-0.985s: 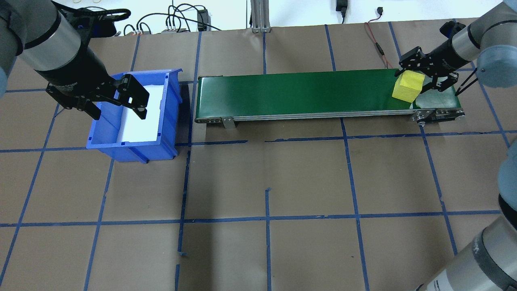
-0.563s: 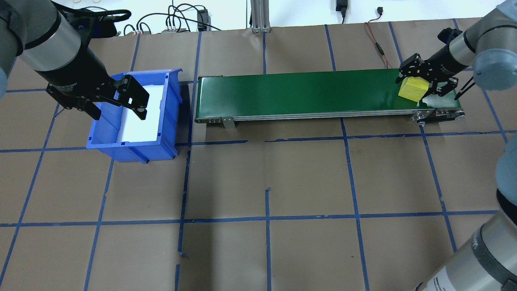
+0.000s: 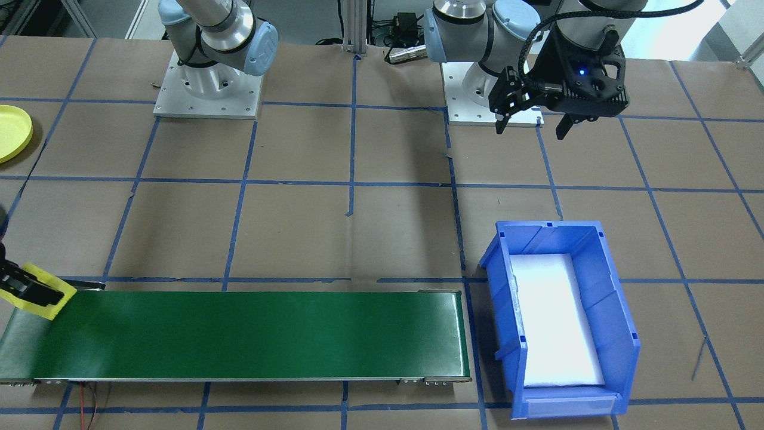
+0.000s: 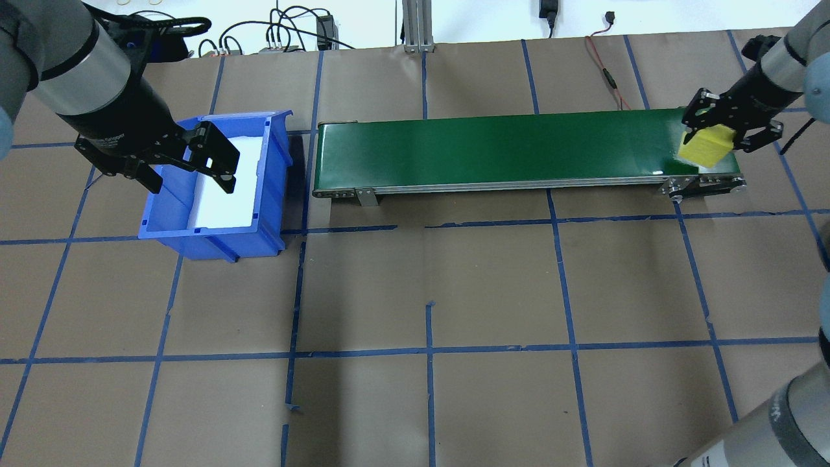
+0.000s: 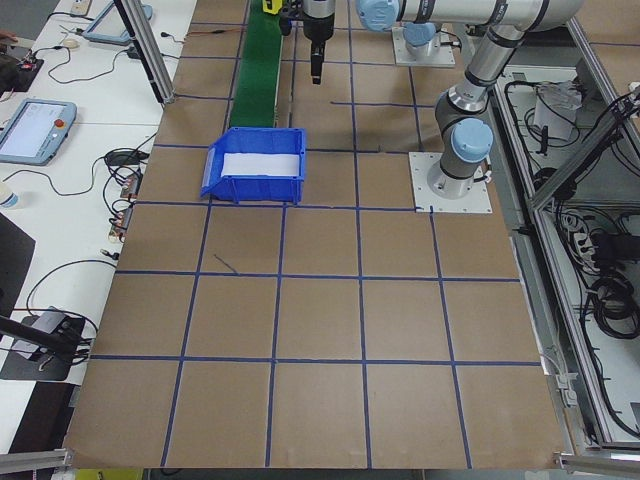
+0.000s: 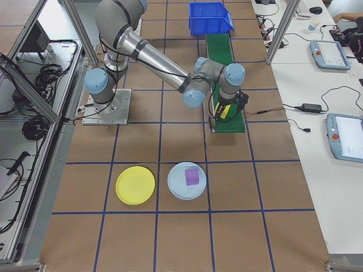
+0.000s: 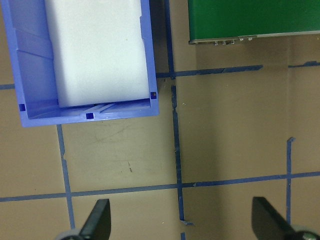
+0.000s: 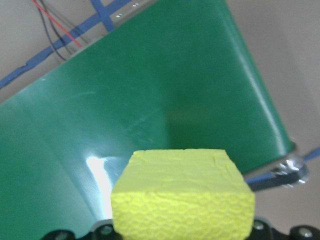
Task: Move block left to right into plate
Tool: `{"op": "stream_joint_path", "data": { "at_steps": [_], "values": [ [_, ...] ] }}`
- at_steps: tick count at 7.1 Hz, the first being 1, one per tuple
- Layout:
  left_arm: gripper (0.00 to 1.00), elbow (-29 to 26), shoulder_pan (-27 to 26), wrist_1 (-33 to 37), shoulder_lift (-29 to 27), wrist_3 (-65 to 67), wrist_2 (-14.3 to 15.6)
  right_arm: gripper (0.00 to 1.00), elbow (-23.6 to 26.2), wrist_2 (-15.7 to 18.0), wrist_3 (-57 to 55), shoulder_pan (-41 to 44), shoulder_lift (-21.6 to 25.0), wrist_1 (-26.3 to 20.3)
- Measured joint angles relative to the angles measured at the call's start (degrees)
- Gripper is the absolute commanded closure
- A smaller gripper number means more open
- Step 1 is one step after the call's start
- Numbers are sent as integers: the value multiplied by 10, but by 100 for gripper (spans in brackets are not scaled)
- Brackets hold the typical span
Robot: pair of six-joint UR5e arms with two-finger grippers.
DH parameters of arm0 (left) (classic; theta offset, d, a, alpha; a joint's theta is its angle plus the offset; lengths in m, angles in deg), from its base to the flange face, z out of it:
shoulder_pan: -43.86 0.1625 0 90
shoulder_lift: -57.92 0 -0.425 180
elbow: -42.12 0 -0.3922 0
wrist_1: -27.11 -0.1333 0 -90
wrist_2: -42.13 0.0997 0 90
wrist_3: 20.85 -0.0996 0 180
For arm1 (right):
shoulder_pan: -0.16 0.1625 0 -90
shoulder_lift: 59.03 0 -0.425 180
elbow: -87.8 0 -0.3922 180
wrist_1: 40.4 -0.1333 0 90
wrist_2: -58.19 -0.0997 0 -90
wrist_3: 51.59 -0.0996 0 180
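**A:** Yellow foam, and it looks soft. That's my worry. The right gripper (image 4: pixel 722 127) has its fingers pinching the block (image 4: pixel 706 146) from two sides, lifted clear over the right-hand end of the green conveyor belt (image 4: pixel 493 149). If the pinch is shallow, a fast swing could let the cube twist or slip out before it reaches the plate (image 6: pixel 135 185).

**B:** How much of it is actually held?

**A:** Hard to say. In the right wrist view the block (image 8: pixel 182 192) fills the bottom of the picture and hides the fingers almost wholly, so I can't judge the depth of the grasp.

**B:** And the target?

**A:** The yellow plate lies on the counter (image 4: pixel 428 279) well apart from the belt, on the robot's right. Just beside it sits a pale blue plate (image 6: pixel 186 180) already carrying a purple block (image 6: pixel 192 177). A sloppy release could land the cube in the wrong dish, or on a rim so that it tumbles off.

**B:** What does the block look like?

**A:** A bright yellow cube with a pebbled, spongy face and slightly rounded edges, held tilted.

**B:** The other arm?

**A:** The left gripper (image 4: pixel 188 162) hovers over the counter beside the blue bin (image 4: pixel 275 188), fingers spread wide, holding nothing. It is far from the right arm's path.
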Motion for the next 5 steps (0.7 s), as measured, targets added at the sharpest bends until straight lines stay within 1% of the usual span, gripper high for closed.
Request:
{"op": "stream_joint_path", "data": {
  "at_steps": [2,3,4,5],
  "values": [
    [0,7,1,0,0,0,0,52,26,19,43,-92,32,-47],
    [0,8,1,0,1,0,0,52,52,27,66,-154,47,-54],
    [0,8,1,-1,1,0,-1,52,87,40,92,-226,60,-48],
    [0,9,1,-1,1,0,-1,49,123,52,130,-298,67,-26]
  ]
}}
